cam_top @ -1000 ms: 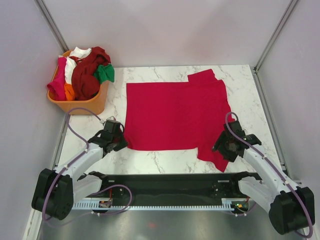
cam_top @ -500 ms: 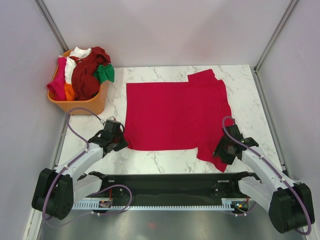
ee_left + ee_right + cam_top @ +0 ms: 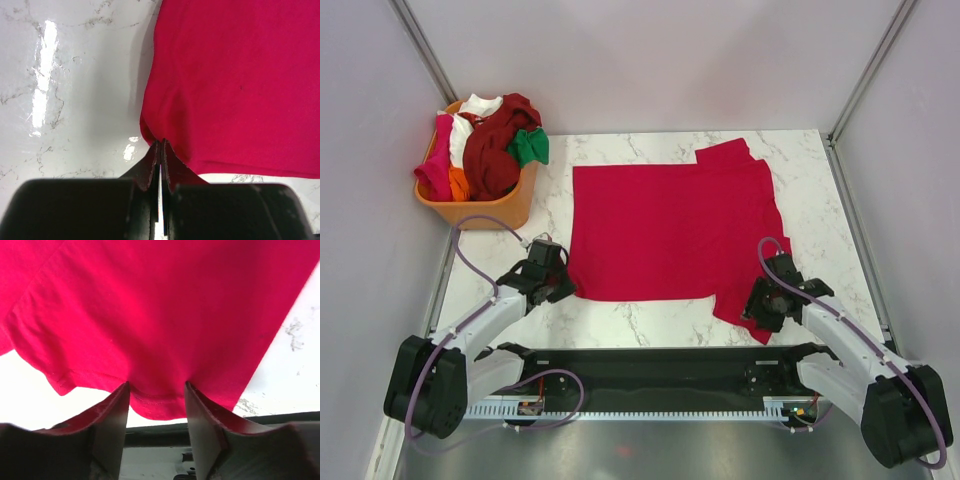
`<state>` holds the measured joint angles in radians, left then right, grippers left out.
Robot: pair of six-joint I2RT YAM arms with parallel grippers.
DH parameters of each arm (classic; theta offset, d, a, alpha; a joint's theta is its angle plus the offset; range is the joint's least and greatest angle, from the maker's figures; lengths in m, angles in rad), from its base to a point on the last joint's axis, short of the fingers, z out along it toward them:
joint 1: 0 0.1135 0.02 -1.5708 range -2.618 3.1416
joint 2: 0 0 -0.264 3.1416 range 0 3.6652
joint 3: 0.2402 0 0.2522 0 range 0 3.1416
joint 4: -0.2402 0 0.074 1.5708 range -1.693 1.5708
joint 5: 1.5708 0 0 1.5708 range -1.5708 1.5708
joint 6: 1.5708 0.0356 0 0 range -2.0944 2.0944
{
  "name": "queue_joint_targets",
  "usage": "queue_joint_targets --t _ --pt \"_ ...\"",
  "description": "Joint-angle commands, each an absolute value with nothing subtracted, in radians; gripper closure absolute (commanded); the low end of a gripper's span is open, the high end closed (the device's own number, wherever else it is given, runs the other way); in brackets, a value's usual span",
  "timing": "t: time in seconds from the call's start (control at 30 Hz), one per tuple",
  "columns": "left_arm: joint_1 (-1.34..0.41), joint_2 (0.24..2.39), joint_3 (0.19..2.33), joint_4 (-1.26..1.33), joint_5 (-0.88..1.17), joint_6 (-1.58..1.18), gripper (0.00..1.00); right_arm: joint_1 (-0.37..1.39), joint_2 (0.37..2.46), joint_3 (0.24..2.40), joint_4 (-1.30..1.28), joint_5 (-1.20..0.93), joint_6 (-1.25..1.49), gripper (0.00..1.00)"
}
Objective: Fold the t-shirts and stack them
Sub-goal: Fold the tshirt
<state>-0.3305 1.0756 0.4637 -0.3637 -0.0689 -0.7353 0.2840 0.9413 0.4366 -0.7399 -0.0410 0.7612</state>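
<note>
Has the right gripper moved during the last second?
Yes. The right gripper has slid toward the near edge of the table and slightly left, over the red t-shirt sleeve.

Matt crimson cloth t-shirt (image 3: 670, 230) on glossy marble-look table (image 3: 630, 318); basket (image 3: 485, 212) seemingly smooth plastic.

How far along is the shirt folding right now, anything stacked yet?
Done: one red t-shirt lies spread flat on the table. In hand: the left gripper pinches its near left corner; the right gripper stands open around the near sleeve hem. Left: every fold, plus the other shirts piled in the orange basket. No stack is visible.
</note>
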Motion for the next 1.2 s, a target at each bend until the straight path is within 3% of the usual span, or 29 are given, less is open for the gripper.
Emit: queue_joint_targets --t 0.0,0.1,0.13,0.23,0.37,0.63,0.83,1.17 --pt "-0.328 1.078 0.469 -0.333 -0.068 -0.706 0.98 0.304 0.960 0.405 -0.706 -0.057 0.744 0.47" --pt "-0.328 1.080 0.469 -0.334 -0.071 -0.706 0.98 0.314 0.999 0.380 -0.673 -0.068 0.739 0.58" --pt "-0.328 1.081 0.468 -0.333 -0.071 -0.706 0.98 0.318 1.008 0.379 -0.666 -0.067 0.741 0.68" --pt "-0.328 1.083 0.471 -0.333 -0.072 -0.706 0.98 0.318 1.012 0.382 -0.666 -0.058 0.742 0.83" --pt "-0.328 1.083 0.472 -0.336 -0.072 -0.706 0.98 0.318 1.014 0.388 -0.672 -0.055 0.739 0.90" --pt "-0.327 0.890 0.417 -0.440 -0.058 -0.794 0.98 0.322 0.951 0.486 -0.773 0.015 0.729 1.00" --pt "-0.330 0.710 0.429 -0.554 -0.077 -0.874 0.98 0.324 0.868 0.546 -0.853 0.043 0.742 1.00" --pt "-0.330 0.689 0.581 -0.675 -0.103 -0.862 0.98 0.322 0.856 0.701 -0.887 0.118 0.732 1.00"
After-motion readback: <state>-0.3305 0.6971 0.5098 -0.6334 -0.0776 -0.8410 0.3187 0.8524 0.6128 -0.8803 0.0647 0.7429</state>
